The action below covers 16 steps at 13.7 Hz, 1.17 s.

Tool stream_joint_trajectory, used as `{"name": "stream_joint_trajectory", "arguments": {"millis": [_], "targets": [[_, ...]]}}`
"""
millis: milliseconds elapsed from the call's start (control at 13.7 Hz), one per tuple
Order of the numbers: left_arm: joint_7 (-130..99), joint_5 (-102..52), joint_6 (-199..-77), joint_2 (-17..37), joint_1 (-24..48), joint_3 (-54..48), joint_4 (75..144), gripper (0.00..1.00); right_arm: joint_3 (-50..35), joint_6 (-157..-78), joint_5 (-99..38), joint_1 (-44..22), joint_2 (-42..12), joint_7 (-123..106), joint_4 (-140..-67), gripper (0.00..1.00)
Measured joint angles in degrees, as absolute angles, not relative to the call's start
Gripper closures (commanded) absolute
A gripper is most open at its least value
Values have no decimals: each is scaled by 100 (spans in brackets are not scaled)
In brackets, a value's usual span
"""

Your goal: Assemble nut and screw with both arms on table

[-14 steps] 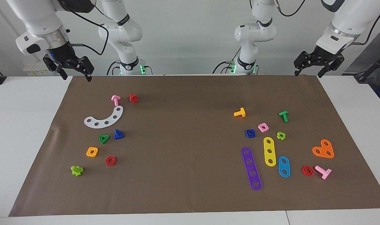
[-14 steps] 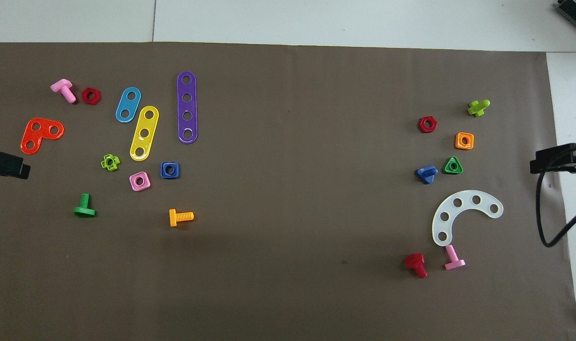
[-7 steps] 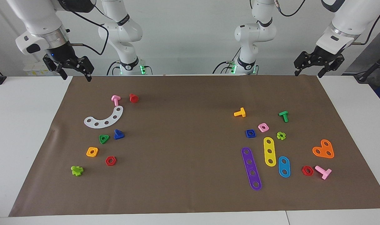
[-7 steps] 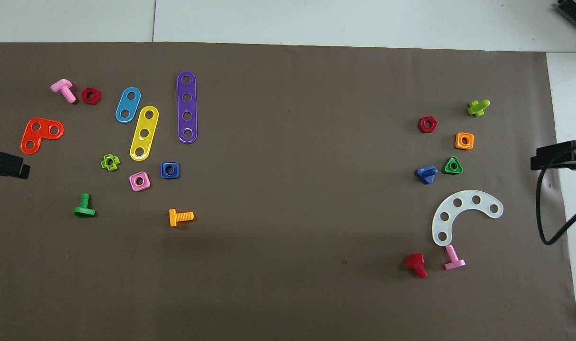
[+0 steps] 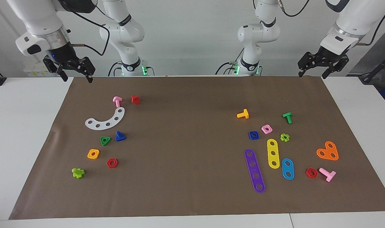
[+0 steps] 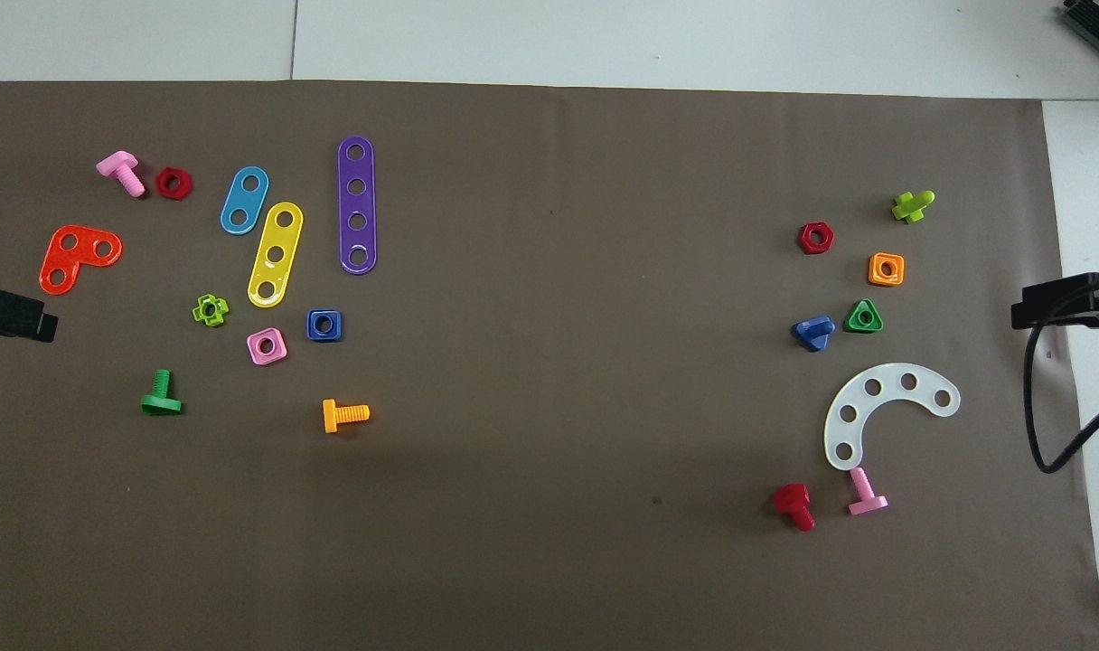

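Observation:
The blue square nut (image 5: 253, 135) (image 6: 324, 325) lies flat on the brown mat (image 5: 192, 164) toward the left arm's end of the table, beside a pink square nut (image 5: 267, 129). The blue screw (image 5: 120, 136) (image 6: 813, 332) with a triangular head lies toward the right arm's end, beside a green triangular nut (image 5: 105, 140). My left gripper (image 5: 312, 75) hangs open and empty over the middle of the mat's left side. My right gripper (image 5: 78, 79) hangs open and empty over the middle of the mat's right side. In the overhead view only fingers of the left (image 6: 7, 312) and of the right (image 6: 1060, 303) show.
Near the nut lie purple (image 5: 254, 170), yellow (image 5: 273, 153) and light blue (image 5: 287, 168) strips, an orange bolt (image 5: 243, 114) and a green bolt (image 5: 287, 117). Near the screw lie a white curved strip (image 5: 106, 120), an orange nut (image 5: 93, 154) and a red nut (image 5: 112, 163).

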State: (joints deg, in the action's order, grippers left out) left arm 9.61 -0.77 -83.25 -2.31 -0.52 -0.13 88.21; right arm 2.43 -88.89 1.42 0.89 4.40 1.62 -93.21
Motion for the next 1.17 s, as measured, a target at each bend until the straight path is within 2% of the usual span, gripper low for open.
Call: {"name": "stream_joint_trajectory", "arguments": {"millis": [730, 949, 1168], "targets": [[961, -77, -8325, -231, -52, -13, 8821, 0, 234, -8919, 134, 33, 406, 57, -9381, 0], [961, -77, -8325, -231, -52, -13, 8821, 0, 224, -9453, 133, -178, 323, 34, -9627, 0], [961, -77, -8325, -231, -52, -13, 8821, 0, 231, -10271, 133, -208, 256, -220, -10259, 0]]}}
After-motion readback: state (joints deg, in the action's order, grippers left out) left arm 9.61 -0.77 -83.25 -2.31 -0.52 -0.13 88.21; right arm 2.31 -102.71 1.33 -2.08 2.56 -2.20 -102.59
